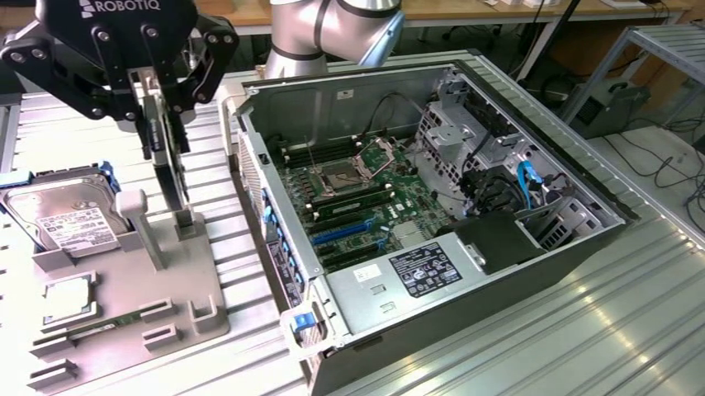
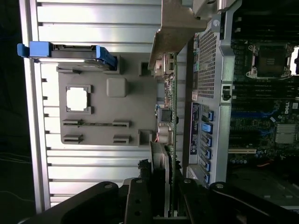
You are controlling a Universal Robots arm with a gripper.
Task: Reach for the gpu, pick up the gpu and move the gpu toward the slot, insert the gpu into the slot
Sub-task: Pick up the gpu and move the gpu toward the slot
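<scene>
Exterior view: black end effector (image 1: 160, 111) was clenched on the thin dark rectangular gpu card (image 1: 168, 177), which stood upright at the grey fixture tray (image 1: 198, 280) beside the open computer case (image 1: 319, 107); it was probably light, stiff and fragile, best gripped by its edges.

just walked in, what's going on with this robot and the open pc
A robot arm has its jaws closed on the gpu, holding the card upright and edge on over the grey parts tray, beside the open computer case. The card's lower end is at its stand on the tray; whether it is clear of the stand is hard to tell. The blue slot on the motherboard has no card in it.
</scene>
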